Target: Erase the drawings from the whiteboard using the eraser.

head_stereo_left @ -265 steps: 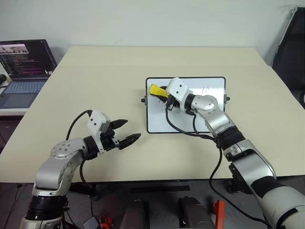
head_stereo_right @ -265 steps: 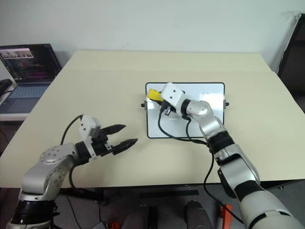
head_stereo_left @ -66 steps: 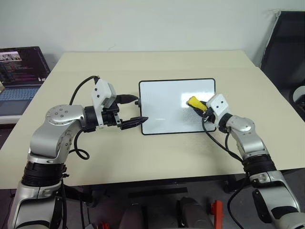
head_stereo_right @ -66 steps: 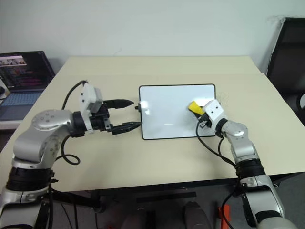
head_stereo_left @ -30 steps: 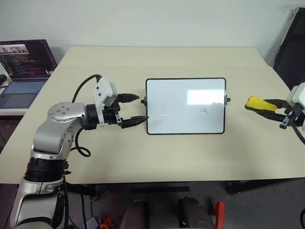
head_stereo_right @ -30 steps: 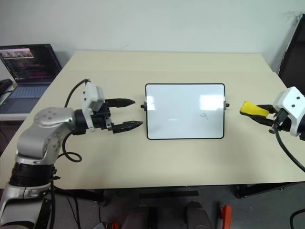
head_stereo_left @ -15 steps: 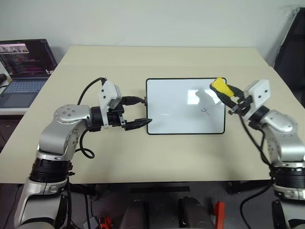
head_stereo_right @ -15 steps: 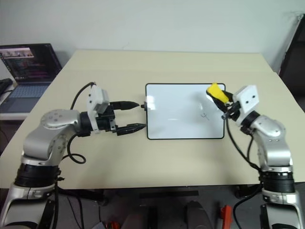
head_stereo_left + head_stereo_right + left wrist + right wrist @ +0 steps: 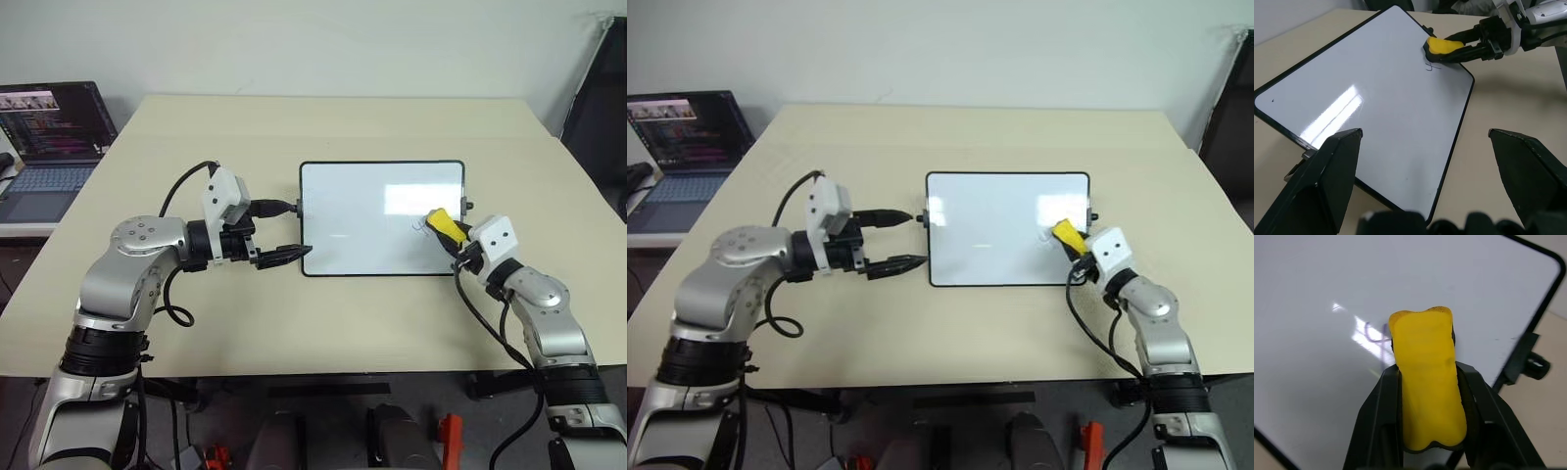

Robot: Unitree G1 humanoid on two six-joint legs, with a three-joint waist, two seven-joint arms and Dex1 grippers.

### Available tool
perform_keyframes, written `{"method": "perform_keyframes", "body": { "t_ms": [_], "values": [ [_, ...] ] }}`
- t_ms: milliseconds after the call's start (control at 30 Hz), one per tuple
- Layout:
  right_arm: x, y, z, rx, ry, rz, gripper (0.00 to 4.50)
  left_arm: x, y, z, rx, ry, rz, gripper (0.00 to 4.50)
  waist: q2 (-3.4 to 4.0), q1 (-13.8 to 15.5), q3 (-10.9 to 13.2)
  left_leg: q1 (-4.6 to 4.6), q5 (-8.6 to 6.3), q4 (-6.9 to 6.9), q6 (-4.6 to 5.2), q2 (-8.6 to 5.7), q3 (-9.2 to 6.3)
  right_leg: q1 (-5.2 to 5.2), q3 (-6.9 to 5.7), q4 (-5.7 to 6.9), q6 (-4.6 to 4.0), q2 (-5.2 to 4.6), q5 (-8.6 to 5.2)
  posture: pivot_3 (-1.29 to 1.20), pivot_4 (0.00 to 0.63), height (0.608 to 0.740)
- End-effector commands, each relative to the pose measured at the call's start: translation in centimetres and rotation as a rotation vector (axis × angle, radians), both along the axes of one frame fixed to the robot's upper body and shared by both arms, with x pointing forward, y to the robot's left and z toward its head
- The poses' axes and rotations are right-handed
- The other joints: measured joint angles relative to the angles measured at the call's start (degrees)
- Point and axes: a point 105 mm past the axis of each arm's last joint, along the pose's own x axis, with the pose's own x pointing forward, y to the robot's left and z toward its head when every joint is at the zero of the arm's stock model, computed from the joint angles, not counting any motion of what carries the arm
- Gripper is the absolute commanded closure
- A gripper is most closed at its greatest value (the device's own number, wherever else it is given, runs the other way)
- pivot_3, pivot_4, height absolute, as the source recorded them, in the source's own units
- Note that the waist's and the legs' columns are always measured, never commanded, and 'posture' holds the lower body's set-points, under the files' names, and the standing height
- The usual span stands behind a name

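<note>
The right gripper (image 9: 1070,245) clamps the eraser (image 9: 1064,235) and holds it over the board's (image 9: 989,230) right part, beside the one scribble (image 9: 1374,333) I can see, probably to wipe it; the left gripper (image 9: 906,238) waits with fingers apart at the board's left edge, perhaps to steady it.

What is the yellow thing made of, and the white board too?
The eraser looks like soft foam or sponge: matte yellow, pinched in where the right gripper squeezes it. The whiteboard looks like smooth glossy coated board: it shines with light glare, inside a thin black frame, probably plastic.
</note>
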Motion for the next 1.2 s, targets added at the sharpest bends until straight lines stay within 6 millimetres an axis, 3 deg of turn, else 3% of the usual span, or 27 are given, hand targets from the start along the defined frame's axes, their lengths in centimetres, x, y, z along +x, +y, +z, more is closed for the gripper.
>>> {"method": "perform_keyframes", "body": {
  "t_ms": [33, 167, 433, 533, 633, 767, 900, 1200],
  "values": [
    [-1.2, 2.4, -1.8, -0.048, 0.075, 0.114, 3.43, -0.3, -0.3, 1.2, 0.0, -0.05, -0.02, 0.0, 0.0, -0.3, 0.0, 0.0, 0.0, 0.0, 0.0, 0.0, 0.0, 0.0, 0.0, 0.01, 0.0, 0.01, 0.0, 0.0, 0.15, 0.74],
    [-1.6, 3.5, -1.8, -0.051, 0.086, 0.156, 3.43, -0.3, -0.4, 1.3, 0.0, -0.054, -0.021, 0.0, 0.0, -0.5, 0.0, 0.01, 0.0, 0.02, 0.0, 0.01, -0.01, 0.0, 0.01, 0.03, 0.0, 0.03, 0.0, 0.0, 0.15, 0.74],
    [2.1, -1.0, 1.5, -0.014, -0.038, -0.152, 3.43, -0.1, -0.6, 1.2, 0.001, -0.058, -0.023, 0.0, 0.0, -0.5, 0.0, 0.01, 0.05, 0.08, -0.05, 0.01, 0.01, 0.01, 0.05, 0.04, 0.02, 0.02, 0.02, 0.0, 0.15, 0.74],
    [2.3, -1.1, 0.8, -0.034, -0.012, -0.17, 3.43, -0.1, -0.7, 1.2, -0.001, -0.058, -0.027, 0.0, -0.07, -0.4, 0.0, 0.01, 0.11, 0.07, -0.12, 0.01, -0.03, 0.01, 0.02, 0.03, 0.0, 0.03, 0.06, 0.0, 0.15, 0.74],
    [1.6, -0.1, -0.8, -0.056, 0.055, -0.115, 3.43, -0.1, -0.8, 1.3, -0.003, -0.06, -0.028, 0.0, -0.13, -0.4, -0.1, 0.0, 0.11, 0.06, -0.12, 0.01, -0.01, 0.02, 0.04, 0.02, 0.0, 0.03, 0.06, 0.0, 0.15, 0.74],
    [-1.2, 2.6, -3.1, -0.05, 0.202, 0.085, 3.43, 0.0, -0.7, 1.3, -0.002, -0.06, -0.026, 0.0, -0.26, -0.5, -0.2, 0.03, 0.11, 0.06, -0.11, 0.03, -0.03, 0.04, 0.03, 0.02, 0.0, 0.05, 0.06, 0.0, 0.15, 0.74],
    [-3.2, 3.3, -4.2, -0.065, 0.303, 0.184, 3.43, 0.0, -0.7, 1.3, -0.002, -0.06, -0.026, 0.0, -0.26, -0.7, -0.2, 0.07, 0.11, 0.07, -0.11, 0.05, 0.0, 0.04, 0.07, 0.04, 0.0, 0.08, 0.06, 0.0, 0.15, 0.74],
    [1.3, -2.6, -2.2, -0.127, 0.162, -0.196, 3.43, 0.0, -0.7, 1.4, -0.002, -0.059, -0.029, 0.0, -0.3, -0.6, -0.2, 0.08, 0.31, 0.13, -0.11, 0.02, 0.02, 0.06, 0.11, -0.01, 0.06, 0.08, 0.29, 0.0, 0.15, 0.74]
  ]
}}
